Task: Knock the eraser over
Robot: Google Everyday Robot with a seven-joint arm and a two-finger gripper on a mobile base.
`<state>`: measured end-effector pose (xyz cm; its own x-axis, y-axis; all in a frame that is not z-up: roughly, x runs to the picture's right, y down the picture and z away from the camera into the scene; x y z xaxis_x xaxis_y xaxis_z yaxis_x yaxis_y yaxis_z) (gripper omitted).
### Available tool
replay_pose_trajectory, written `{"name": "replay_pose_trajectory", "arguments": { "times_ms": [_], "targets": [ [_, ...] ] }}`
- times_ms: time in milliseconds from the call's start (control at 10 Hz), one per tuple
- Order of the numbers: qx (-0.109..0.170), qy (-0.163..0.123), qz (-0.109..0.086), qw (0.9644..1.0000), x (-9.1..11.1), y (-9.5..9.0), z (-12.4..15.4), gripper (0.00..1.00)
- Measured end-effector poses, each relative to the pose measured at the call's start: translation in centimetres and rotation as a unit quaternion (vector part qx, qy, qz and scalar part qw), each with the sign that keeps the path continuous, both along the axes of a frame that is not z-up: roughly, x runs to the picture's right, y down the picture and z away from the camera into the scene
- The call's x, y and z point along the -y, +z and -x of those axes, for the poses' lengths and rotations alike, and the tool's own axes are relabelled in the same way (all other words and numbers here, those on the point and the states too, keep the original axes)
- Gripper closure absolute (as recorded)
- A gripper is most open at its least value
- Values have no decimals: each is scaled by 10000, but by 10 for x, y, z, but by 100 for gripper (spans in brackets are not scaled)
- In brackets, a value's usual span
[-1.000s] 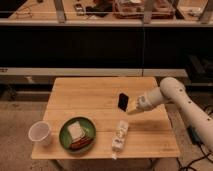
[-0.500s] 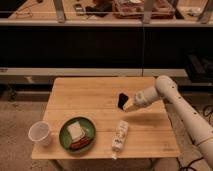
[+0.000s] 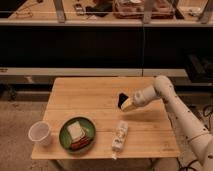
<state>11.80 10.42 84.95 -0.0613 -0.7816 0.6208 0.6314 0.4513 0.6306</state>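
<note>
Reaching in low from the right over the table (image 3: 90,95), gripper (image 3: 127,104) coming down by the eraser (image 3: 122,100) near the table's middle, apparently to tip it, with plate (image 3: 65,140), cup (image 3: 39,133) and packet (image 3: 119,135) well apart nearer the front.

view: single camera | position: raised, facing worktop (image 3: 95,95) front edge | range: mid-distance | end effector (image 3: 126,104) right of worktop centre
</note>
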Motion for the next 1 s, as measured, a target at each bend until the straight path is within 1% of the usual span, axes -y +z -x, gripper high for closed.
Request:
{"name": "replay_pose_trajectory", "arguments": {
  "times_ms": [100, 200, 300, 400, 500, 600, 700, 800, 900, 1000],
  "targets": [
    [-99, 326, -55, 9994, 13, 10, 2, 94],
    [-240, 721, -140, 9970, 30, 21, 3, 94],
    [-454, 1244, -329, 9906, 57, 34, 5, 94],
    [-652, 1579, -561, 9837, 78, 43, 7, 94],
    [-844, 1790, -788, 9770, 93, 49, 5, 94],
    [-1091, 2021, -1051, 9676, 109, 52, -3, 94],
    [-1271, 2180, -1242, 9596, 118, 53, -11, 93],
    [-1369, 2275, -1367, 9544, 125, 53, -14, 91],
    [-1447, 2351, -1483, 9496, 130, 53, -16, 81],
    [-1459, 2371, -1518, 9484, 132, 53, -15, 69]
  ]
}}
